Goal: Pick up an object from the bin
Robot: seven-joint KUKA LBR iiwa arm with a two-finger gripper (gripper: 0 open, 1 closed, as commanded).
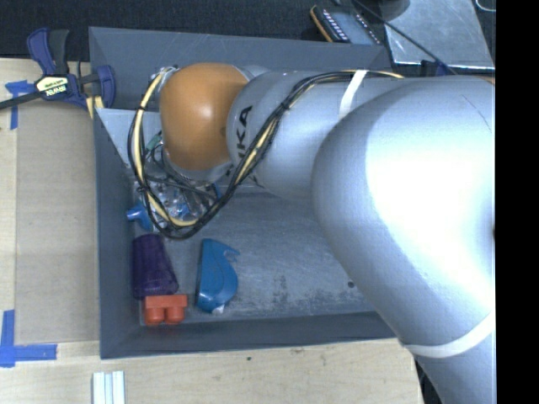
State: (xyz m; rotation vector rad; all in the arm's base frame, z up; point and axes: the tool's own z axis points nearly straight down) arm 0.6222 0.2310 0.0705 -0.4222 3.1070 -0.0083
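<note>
gripper [173, 202] hanging low by bin [114, 251] left wall, grip state: cannot tell | small blue piece [137, 215] lying just beside it | risk: piece possibly slipping against wall, cables possibly snagging purple block [152, 263]

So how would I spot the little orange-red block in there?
Look at the lower left corner of the grey bin. There the orange-red block lies right below the purple lump and left of the blue piece. It alone is small, squared and orange-red.
</note>
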